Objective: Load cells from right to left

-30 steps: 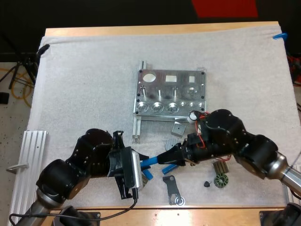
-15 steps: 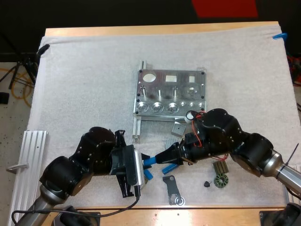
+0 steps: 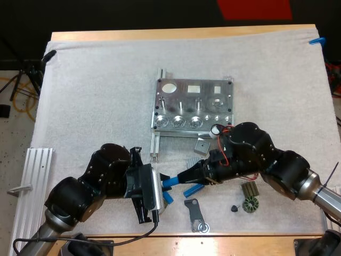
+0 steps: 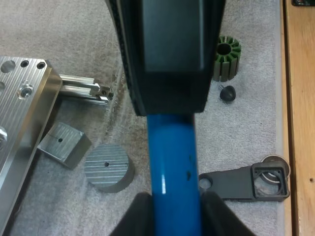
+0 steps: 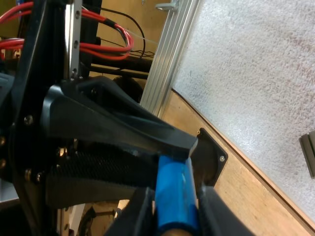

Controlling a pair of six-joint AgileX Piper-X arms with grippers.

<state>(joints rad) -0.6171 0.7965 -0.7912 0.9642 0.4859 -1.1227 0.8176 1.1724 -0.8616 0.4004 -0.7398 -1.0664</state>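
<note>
Holding: my left fingers (image 4: pixel 141 219) clamp 1 end of the blue cell (image 3: pixel 171 182); my right fingers (image 5: pixel 139 214) clamp the other end. Both sets are closed on the same cell, tip to tip.
Cell pos: btwn my 2 arms over the white mat (image 3: pixel 96 96), looks lifted clear of it. It's on the near side of the metal fixture (image 3: pixel 193 106) and not in any socket.
Risk 1, tug: w/ 2 grips on 1 cell, either arm pulling off before the other lets go would drag or twist it. It's a smooth cyl, so it could skid out.
Risk 2, drop: if both let go at once, or 1 grip is too shallow, it falls among the loose bits beneath: spare blue cells (image 3: pixel 190 189) and dark bracket (image 3: pixel 196 215). It would prob roll.
Risk 3, knock: my right arm's bulk sits just beside the fixture's near edge, w/ the small metal block (image 3: pixel 201 145) close by. A wide swing could shove either.
Risk 4, order: task runs right to left, so going to the wrong socket 1st breaks the seq. Can't tell from here which sockets are filled.
</note>
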